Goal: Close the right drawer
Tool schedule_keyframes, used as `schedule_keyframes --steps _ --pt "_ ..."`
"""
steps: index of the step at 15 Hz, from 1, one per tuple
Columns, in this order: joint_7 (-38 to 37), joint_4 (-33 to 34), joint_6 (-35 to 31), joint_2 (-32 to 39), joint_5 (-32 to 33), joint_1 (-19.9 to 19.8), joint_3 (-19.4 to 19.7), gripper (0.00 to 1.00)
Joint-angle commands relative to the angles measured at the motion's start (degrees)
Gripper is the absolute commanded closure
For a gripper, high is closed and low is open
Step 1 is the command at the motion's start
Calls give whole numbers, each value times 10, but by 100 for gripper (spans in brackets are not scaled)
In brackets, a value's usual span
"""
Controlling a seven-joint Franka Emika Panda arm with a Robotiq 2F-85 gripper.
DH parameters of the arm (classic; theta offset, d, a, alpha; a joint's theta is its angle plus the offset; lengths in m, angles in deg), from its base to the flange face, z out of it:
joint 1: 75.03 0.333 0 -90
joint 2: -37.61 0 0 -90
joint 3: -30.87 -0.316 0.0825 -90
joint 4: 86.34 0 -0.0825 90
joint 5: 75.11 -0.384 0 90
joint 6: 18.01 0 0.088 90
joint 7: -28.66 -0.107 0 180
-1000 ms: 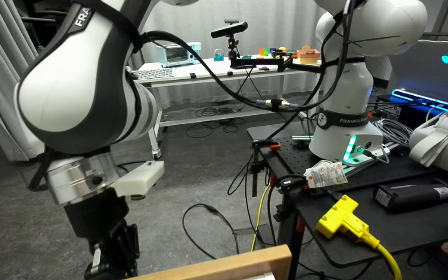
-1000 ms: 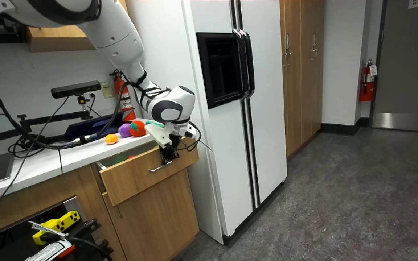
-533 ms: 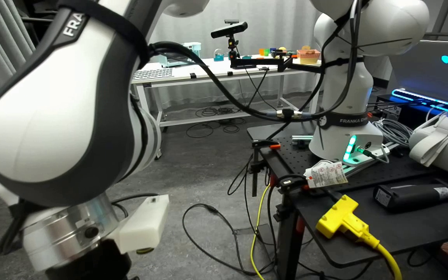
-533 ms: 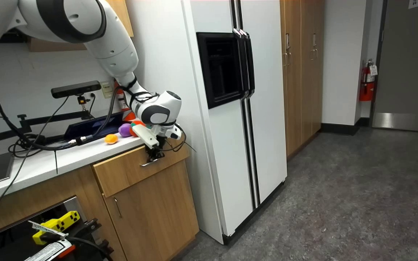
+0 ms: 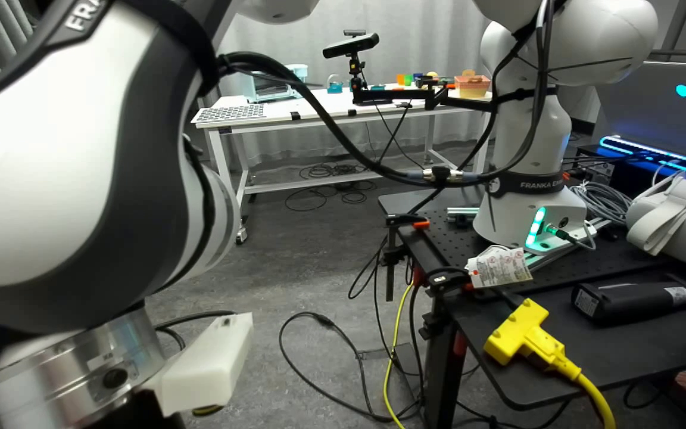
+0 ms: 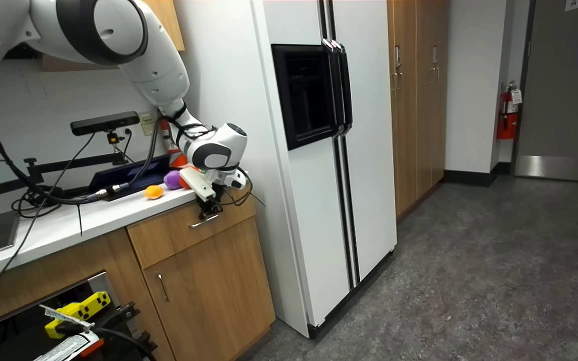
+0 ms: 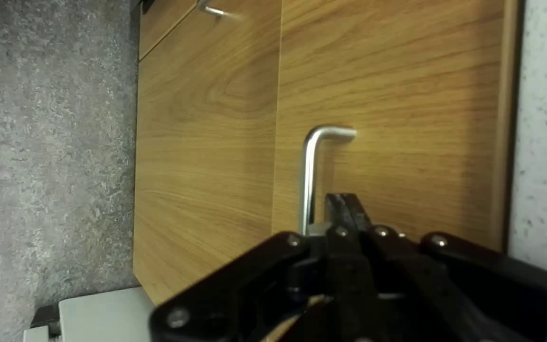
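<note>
The white fridge [image 6: 314, 210] stands at one end of the desk [image 6: 106, 213], a kitchen counter; presumably it bounds any reach beyond that corner. The desk's front edge runs toward the fridge, its corner there hidden behind the arm [image 6: 156, 80]. The arm arches down to that end, bent, I judge, so that it can press inward from the front. Below the fridge end of the edge, the cupboard door [image 6: 213, 286] sits flat.

The right drawer [image 6: 171, 231] lies above that door and directly under the desk's front edge. Its wooden front looks flush or nearly so, with no inner panel in sight, so the closing seems all but finished; a last sliver of gap would be hard to tell.

The gripper [image 7: 348, 202] hangs before this front, its jaws together with nothing seen between them, likely because a push needs a blunt tip and no grasp. The metal handle [image 7: 309, 175] runs parallel to the desk's edge. The purple ball [image 6: 172, 179] and orange ball [image 6: 153, 192] sit back from that edge, perhaps to keep clear of the work. The fingertips [image 7: 335, 204] lie just beside the handle's bar, on the side toward the desk's edge, probably to push near the middle without hooking the bar. Whether they touch wood or metal cannot be told.
</note>
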Motion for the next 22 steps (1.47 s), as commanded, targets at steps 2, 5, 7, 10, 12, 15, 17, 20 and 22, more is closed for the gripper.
schedule_keyframes --steps 2,5,7,10,12,15,17,20,22 --pt "13 21 21 -13 -33 -7 -16 100" --pt "12 6 29 -48 -15 -4 -4 100" --pt "11 -7 48 -79 -4 -2 3 100" --pt "17 -32 97 -139 16 -1 16 100" --pt "32 -43 136 -178 32 -2 27 100" --pt "68 -61 166 -233 59 3 44 100" --pt "97 -77 157 -269 84 9 52 100" --pt "147 -104 113 -310 89 8 54 100" --pt "180 -120 69 -326 66 5 51 100"
